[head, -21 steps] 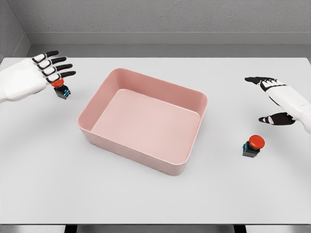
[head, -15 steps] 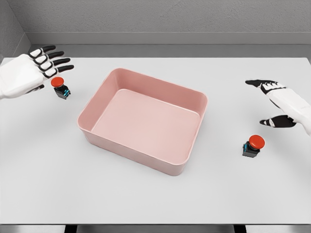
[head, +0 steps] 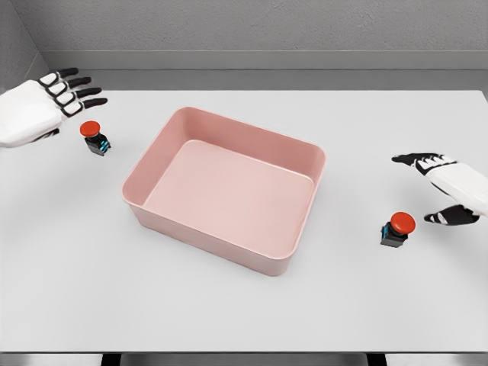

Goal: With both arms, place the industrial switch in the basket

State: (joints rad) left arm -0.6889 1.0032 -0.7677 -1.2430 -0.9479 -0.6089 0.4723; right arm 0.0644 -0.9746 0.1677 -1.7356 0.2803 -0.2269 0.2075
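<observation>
The table (head: 244, 320) is white and flat. Closest to us on the right sits one switch (head: 397, 229), a little black box with a red button on top. It stands on the table, well apart from the basket. Just beside it is the right robot hand (head: 446, 191). Its fingers are spread and it holds nothing. A moment ago this robot hand was higher up and farther in. Now it has come down and slid out toward the right edge, so it sits closer to the level of the switch but has not touched it.

In the middle is the pink basket (head: 305, 156). Nothing is in it.

Farther back on the left is the other switch (head: 95, 139), also standing on the table, near the basket's left corner. The left robot hand (head: 46, 107) is beside it, up and to the left. Its fingers are straight and spread, and it holds nothing. A moment ago its fingers were right over this switch. Now it has pulled back, and the switch did not move.

So both switches are still outside the basket. I think neither one has been picked up yet, and the real work is still ahead.
</observation>
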